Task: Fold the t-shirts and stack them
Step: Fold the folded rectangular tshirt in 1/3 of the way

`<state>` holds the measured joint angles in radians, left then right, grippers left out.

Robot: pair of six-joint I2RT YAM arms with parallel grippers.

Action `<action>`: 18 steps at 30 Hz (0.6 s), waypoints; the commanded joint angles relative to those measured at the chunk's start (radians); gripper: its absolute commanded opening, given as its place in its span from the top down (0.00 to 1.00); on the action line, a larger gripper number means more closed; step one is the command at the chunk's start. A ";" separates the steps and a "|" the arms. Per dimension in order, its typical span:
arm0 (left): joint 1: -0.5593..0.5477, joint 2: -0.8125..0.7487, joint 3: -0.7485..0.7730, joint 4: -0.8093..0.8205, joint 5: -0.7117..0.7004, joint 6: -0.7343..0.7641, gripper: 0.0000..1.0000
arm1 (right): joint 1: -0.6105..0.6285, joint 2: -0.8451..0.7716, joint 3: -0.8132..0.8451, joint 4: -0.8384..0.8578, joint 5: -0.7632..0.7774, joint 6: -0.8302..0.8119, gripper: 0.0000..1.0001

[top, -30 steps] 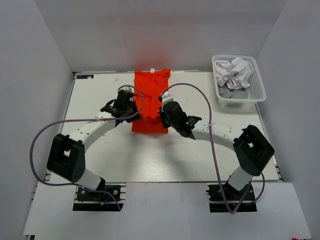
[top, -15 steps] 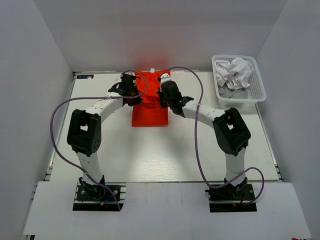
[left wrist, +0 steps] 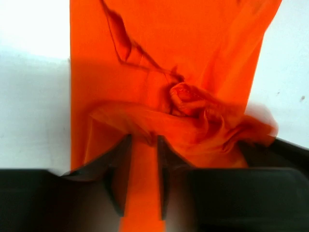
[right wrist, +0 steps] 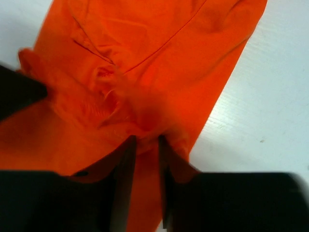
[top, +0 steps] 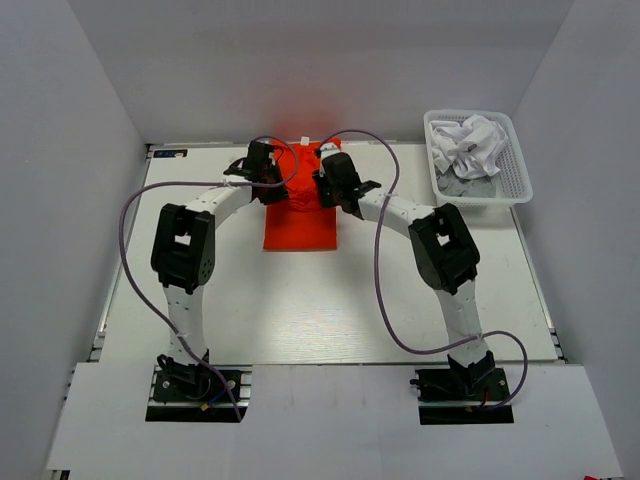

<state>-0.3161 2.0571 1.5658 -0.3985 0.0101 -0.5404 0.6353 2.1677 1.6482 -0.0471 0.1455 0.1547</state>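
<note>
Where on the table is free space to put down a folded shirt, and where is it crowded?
Bare: the near half of the table, up to the orange shirt; also the patch between the right arm and the basket. Crowded: the far middle, where the left gripper and the right gripper are at the shirt.

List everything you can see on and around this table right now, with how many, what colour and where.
orange t-shirt: one, bright orange-red, far middle of the table
crumpled shirts: count unclear, white and grey, heaped in the basket
basket: one, white plastic lattice, far right corner
table: one, white
cables: two, purple, looping along the arms
left gripper: one, black, at the orange t-shirt's left side, cloth in its narrow gap
right gripper: one, black, at its right side, cloth in its narrow gap
</note>
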 commanded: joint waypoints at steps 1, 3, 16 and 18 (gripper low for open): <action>0.032 0.014 0.123 0.041 0.001 0.026 0.59 | -0.022 0.020 0.085 -0.005 -0.015 -0.003 0.64; 0.041 0.040 0.203 0.026 -0.038 0.026 0.36 | -0.043 0.041 0.131 -0.005 -0.006 -0.006 0.54; 0.080 -0.239 -0.152 0.033 0.048 0.016 0.00 | -0.065 -0.241 -0.206 0.022 -0.208 0.069 0.10; 0.069 -0.300 -0.311 0.061 0.074 0.003 0.00 | -0.062 -0.296 -0.322 0.033 -0.244 0.120 0.10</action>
<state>-0.2180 1.8668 1.4082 -0.3737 0.0227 -0.5282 0.5652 1.9804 1.4300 -0.0555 0.0036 0.2035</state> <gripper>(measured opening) 0.995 0.903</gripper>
